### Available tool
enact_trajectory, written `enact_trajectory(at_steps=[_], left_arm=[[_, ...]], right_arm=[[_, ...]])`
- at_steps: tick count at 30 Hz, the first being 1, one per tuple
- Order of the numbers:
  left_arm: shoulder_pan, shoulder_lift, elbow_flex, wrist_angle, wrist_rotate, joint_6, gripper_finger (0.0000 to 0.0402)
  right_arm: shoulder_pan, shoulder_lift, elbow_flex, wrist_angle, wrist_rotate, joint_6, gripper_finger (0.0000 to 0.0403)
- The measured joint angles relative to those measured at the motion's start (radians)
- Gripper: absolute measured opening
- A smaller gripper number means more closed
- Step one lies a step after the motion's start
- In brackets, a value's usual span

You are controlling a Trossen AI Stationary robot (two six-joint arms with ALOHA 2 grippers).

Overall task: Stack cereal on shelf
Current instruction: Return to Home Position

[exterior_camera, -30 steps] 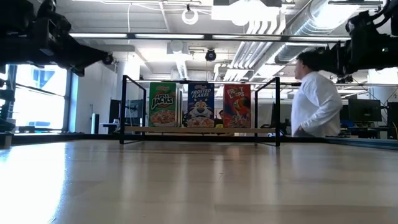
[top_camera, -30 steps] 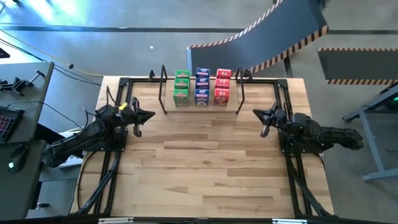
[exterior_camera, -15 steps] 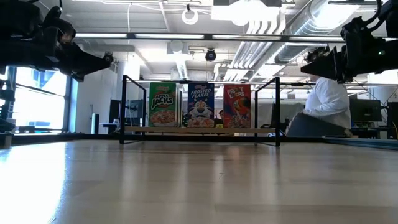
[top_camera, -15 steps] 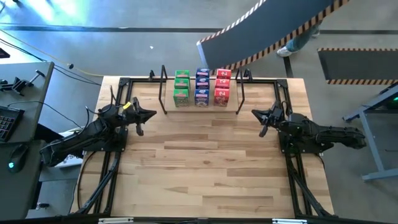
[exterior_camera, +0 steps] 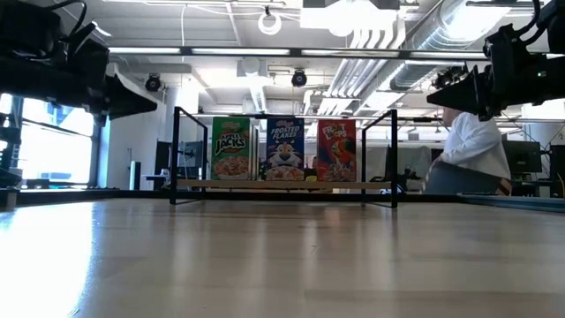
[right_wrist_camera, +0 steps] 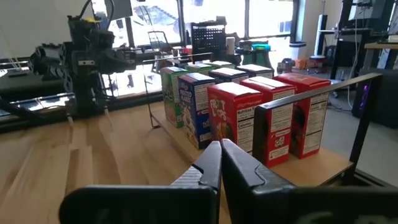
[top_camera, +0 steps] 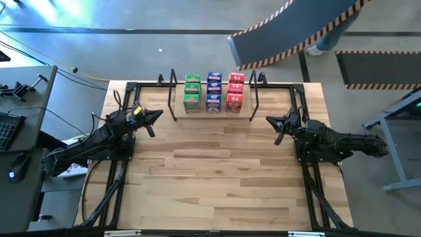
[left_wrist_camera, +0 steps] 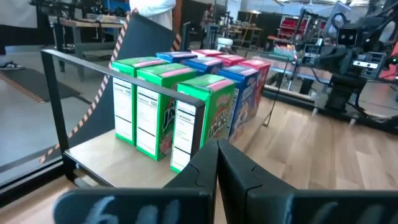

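The cereal boxes stand upright on their bottoms on the shelf [top_camera: 212,116] at the table's far middle, in three rows: green [top_camera: 192,93], blue [top_camera: 214,92] and red [top_camera: 235,92]. The shelf is a light-wood board with black hoop frames at both ends [exterior_camera: 282,184]. My left gripper [top_camera: 158,114] hovers shut and empty left of the shelf, pointing at the green row [left_wrist_camera: 186,112]. My right gripper [top_camera: 268,120] hovers shut and empty right of the shelf, facing the red row [right_wrist_camera: 261,118].
Black rail frames run along the table's left [top_camera: 118,184] and right [top_camera: 316,191] sides under the arms. The bare wooden tabletop [top_camera: 210,178] stretches from the shelf to the near edge. A person in a white shirt [exterior_camera: 477,155] is behind the table.
My left gripper has turned about its wrist and shifted slightly toward the far edge. My right gripper has come down a little beside the shelf. The person behind the table has bent down and moved right. The boxes have not moved.
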Motion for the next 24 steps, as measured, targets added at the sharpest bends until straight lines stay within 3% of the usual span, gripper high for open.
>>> enact_trajectory(at_steps=[24], left_arm=[[0.000, 0.000, 0.000, 0.002, 0.000, -0.035, 0.0000]], right_arm=[[0.000, 0.000, -0.001, 0.001, 0.000, -0.001, 0.0000]])
